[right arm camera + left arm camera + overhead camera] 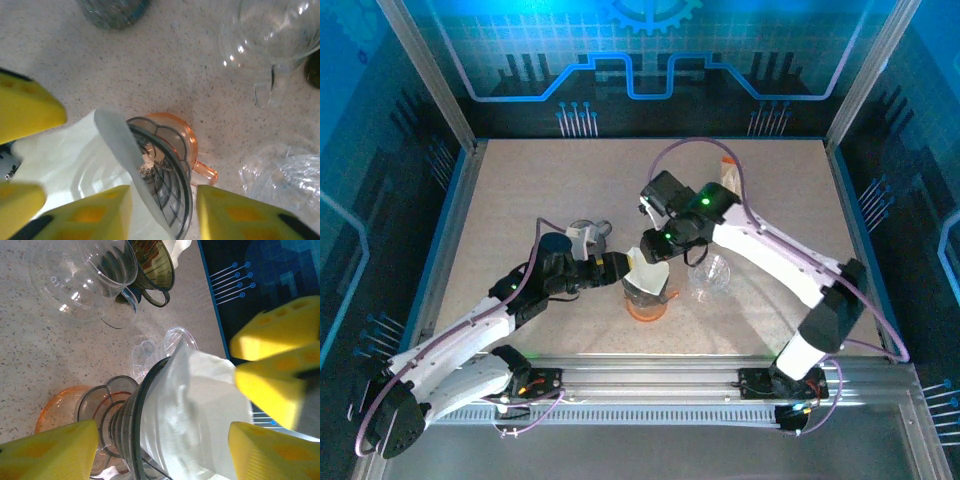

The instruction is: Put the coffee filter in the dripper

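Left fingers (pixel 50 450) loomed closest in the left wrist view, spread apart on either side of the dripper (pixel 127 432), the coffee filter (pixel 200 405) sitting in its mouth. Right wrist: right fingers (pixel 85 215) stood parted above the filter, gripping nothing. Overhead, the dripper stood mid-worktop (pixel 520 190).

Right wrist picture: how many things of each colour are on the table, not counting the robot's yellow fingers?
Clear: 2, glass jug, crinkly plastic piece
Smoky grey: 2, dripper, glass thing at top edge
Orange: 1, orange cup under dripper
White: 1, coffee filter
Dark: 1, dark thing cut off at right edge
Total: 7
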You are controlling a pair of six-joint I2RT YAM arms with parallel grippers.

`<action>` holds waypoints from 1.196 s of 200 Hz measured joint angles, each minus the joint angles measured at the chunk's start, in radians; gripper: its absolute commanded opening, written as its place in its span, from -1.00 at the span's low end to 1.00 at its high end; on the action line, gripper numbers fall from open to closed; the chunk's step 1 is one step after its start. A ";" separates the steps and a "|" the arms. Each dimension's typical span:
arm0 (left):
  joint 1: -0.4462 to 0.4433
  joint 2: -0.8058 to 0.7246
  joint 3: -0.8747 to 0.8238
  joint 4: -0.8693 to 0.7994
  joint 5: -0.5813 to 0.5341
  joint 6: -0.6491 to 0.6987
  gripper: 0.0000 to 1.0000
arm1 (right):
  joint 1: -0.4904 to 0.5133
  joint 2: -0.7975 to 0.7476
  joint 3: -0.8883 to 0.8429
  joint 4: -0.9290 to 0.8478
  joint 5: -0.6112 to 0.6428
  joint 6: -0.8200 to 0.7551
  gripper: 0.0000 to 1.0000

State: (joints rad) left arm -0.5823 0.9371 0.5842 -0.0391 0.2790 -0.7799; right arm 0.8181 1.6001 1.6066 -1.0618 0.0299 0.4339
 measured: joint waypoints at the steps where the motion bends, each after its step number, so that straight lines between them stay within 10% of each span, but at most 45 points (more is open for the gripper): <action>1: 0.000 0.000 0.000 0.000 0.000 0.000 0.41 | 0.000 -0.008 -0.006 0.007 0.000 0.005 0.03; 124: 0.000 -0.037 -0.011 -0.008 -0.001 -0.009 0.41 | 0.076 -0.259 -0.378 0.376 0.076 -0.034 0.21; 239: 0.000 -0.068 -0.012 -0.035 -0.026 -0.031 0.39 | 0.086 -0.282 -0.430 0.423 0.151 -0.052 -0.92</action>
State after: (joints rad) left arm -0.5823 0.8692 0.5724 -0.0738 0.2535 -0.8112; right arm 0.9039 1.3182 1.1767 -0.6392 0.1810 0.3820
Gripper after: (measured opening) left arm 0.699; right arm 0.068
